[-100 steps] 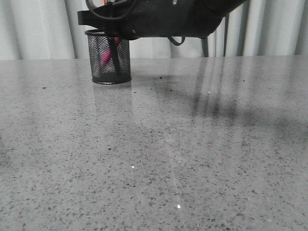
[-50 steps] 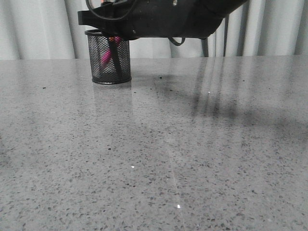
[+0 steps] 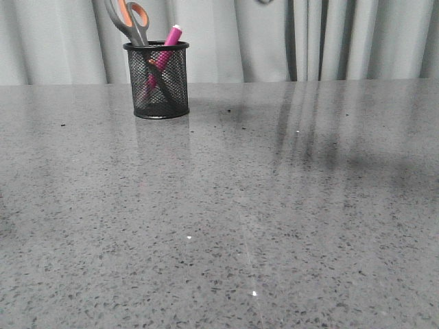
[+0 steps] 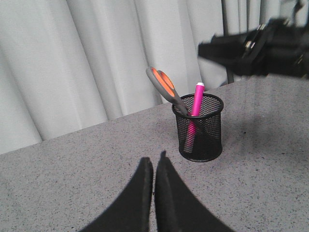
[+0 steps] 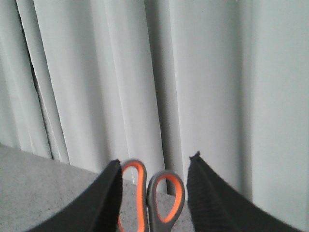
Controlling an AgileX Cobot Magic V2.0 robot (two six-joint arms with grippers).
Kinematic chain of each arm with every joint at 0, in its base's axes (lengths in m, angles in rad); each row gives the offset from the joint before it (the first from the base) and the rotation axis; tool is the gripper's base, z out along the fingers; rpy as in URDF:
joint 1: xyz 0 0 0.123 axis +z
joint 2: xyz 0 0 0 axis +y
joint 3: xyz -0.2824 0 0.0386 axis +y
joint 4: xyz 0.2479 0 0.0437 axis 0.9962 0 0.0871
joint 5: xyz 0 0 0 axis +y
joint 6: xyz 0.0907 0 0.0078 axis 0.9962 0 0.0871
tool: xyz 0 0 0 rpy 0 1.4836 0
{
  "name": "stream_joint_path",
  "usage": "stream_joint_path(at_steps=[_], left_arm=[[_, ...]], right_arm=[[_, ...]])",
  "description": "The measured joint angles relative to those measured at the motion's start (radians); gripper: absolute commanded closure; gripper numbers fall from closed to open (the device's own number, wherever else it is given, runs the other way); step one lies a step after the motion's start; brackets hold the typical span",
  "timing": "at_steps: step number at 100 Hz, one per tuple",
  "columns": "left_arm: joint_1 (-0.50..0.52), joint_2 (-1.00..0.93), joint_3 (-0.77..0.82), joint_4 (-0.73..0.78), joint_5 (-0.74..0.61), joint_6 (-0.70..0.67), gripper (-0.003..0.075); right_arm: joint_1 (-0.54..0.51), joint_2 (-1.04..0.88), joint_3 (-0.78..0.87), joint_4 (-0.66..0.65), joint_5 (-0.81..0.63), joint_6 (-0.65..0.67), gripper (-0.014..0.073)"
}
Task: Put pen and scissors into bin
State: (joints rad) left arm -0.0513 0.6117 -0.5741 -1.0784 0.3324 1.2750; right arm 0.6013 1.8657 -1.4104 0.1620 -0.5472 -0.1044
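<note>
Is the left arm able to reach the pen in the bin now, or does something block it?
Probably yes. The left gripper faces the bin with bare table between. The pen sticks out above the rim, though the scissors lean beside it, and the fingers are shut.

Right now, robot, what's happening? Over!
Left gripper shut, empty. Right gripper open above the scissors. Scissors and pen standing in the bin. Nothing blocking.

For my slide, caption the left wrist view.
Scissors and pink pen standing in the mesh bin; left gripper shut nearby.
</note>
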Motion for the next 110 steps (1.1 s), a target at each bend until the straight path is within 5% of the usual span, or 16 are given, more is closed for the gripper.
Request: stream_joint_path(at_steps=[12,66,110], left_arm=[[0.000,0.000,0.000,0.000,0.000,0.000,0.0739],[0.000,-0.022,0.079,-0.032,-0.029,0.003,0.0739],[0.000,-0.413,0.383,-0.174,-0.141,0.024,0.0739]], right_arm=[[-0.016,-0.133,0.092,0.000,0.031,-0.022,0.0668],[-0.263,-0.910,0.908,0.000,0.063,-0.101,0.0665],[-0.277,-1.298,1.320,0.000,0.032,-0.101,0.0665]])
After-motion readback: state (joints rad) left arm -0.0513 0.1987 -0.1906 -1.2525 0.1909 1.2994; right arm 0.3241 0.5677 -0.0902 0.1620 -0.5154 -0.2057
